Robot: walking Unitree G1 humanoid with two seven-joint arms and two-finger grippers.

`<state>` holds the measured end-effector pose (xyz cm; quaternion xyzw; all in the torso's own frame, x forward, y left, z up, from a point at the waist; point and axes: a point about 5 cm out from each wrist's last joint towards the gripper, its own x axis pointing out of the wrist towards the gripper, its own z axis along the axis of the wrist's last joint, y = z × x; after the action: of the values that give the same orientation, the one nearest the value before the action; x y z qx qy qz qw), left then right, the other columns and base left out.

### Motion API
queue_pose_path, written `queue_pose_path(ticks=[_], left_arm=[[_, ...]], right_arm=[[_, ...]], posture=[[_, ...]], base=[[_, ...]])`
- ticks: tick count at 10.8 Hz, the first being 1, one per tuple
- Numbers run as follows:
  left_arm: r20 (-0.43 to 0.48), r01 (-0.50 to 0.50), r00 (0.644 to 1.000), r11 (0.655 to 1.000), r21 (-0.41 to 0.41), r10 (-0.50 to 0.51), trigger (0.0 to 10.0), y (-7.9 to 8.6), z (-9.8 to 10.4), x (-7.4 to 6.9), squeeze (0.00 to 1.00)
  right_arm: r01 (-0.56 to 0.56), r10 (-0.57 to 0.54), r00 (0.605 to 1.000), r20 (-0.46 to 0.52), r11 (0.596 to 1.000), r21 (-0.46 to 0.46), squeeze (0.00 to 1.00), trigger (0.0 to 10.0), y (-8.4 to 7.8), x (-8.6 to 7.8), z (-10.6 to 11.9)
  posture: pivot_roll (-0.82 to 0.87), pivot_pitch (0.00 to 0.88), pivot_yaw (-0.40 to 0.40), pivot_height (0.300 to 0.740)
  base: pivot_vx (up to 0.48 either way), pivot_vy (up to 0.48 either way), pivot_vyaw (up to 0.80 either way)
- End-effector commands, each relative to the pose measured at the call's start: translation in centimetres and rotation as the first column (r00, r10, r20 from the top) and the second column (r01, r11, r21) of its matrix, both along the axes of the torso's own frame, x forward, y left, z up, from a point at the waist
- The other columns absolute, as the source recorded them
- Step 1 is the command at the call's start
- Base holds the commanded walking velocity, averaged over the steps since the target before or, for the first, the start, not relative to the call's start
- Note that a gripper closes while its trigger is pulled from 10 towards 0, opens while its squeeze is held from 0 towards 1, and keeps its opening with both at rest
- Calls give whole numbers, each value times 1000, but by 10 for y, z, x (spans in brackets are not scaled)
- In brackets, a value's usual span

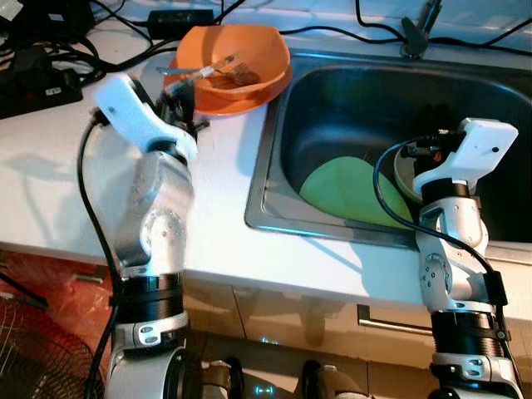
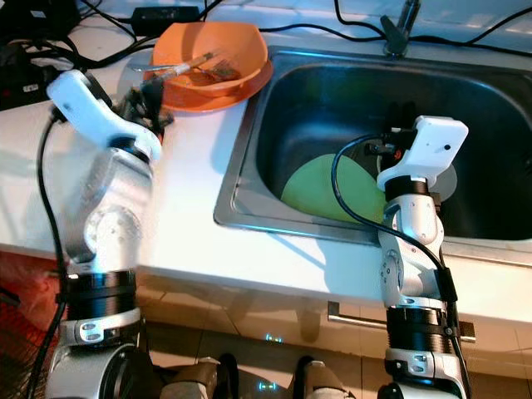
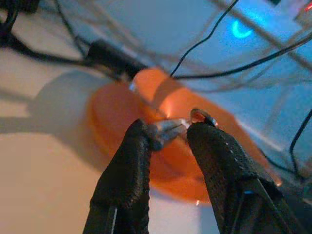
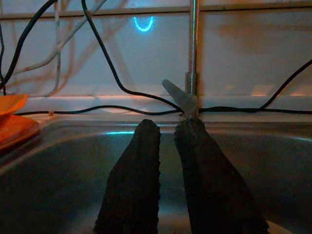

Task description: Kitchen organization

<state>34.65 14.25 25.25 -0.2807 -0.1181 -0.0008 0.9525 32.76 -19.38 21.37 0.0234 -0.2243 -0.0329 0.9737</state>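
Observation:
An orange bowl (image 1: 237, 54) rests on an orange plate (image 1: 249, 98) on the white counter, just left of the steel sink (image 1: 274, 141). Metal cutlery (image 1: 226, 71), a fork among it, lies in the bowl with its handles pointing left. My left gripper (image 3: 168, 129) sits at the bowl's left rim, shut on the silver cutlery handle (image 3: 165, 130). A green plate (image 1: 345, 191) lies in the sink basin. My right gripper (image 4: 168, 126) hangs low over the sink to the right of that plate, fingers together with nothing between them, pointing toward the faucet (image 4: 192, 73).
Black cables and a power strip (image 1: 37, 79) crowd the back of the counter behind the bowl. The faucet base (image 1: 416, 37) stands behind the sink. A wire basket (image 1: 33, 349) sits on the floor at lower left. A cabinet drawer handle (image 1: 391, 320) lies below the counter edge.

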Motion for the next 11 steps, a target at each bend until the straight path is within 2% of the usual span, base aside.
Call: queue_pose_path(ticks=[1,2,4,5,6,7,9,10,11], left_arm=[[-35,-15,999,1000,-16,15,10000,2,-3,-3,0],[-63,-20,998,999,-40,17,10000,3,1,-2,0],[-59,-5,998,998,-58,2,10000,2,11,-1,0],[-67,24,997,993,-119,-33,10000,-1,17,0,0],[-89,37,995,983,-178,-54,10000,-1,14,0,0],[-107,41,992,979,-198,-63,10000,-1,11,1,0],[-80,124,988,983,-138,-135,10000,-15,15,-3,0],[-88,176,978,976,-128,-188,10000,-26,10,-6,0],[-139,198,966,971,-137,-216,10000,-35,-6,-10,0]], right_arm=[[2,-2,1000,-17,1000,7,0,10000,-2,-3,-6],[-2,2,1000,-16,1000,4,0,10000,-1,-2,-6],[-4,4,1000,-16,1000,4,0,10000,0,-2,-5],[-9,9,1000,-17,1000,4,0,10000,1,-2,-6],[-12,12,1000,-18,1000,2,0,10000,1,-2,-6],[-12,12,1000,-17,1000,0,0,10000,1,-2,-5],[-7,7,1000,-21,1000,-1,0,10000,-2,-2,-6],[-10,10,1000,-25,1000,0,0,10000,0,-1,-7],[-15,15,999,-28,1000,2,0,10000,2,1,-7]], posture=[[8,208,41,740],[10,204,46,740],[12,201,46,740],[13,196,47,740],[12,194,45,740],[9,196,44,740],[22,210,36,740],[23,213,35,740],[23,215,34,740]], base=[[0,0,0],[0,0,0],[0,0,0],[0,0,0],[0,0,0],[0,0,0],[0,0,0],[0,0,0],[0,0,0]])
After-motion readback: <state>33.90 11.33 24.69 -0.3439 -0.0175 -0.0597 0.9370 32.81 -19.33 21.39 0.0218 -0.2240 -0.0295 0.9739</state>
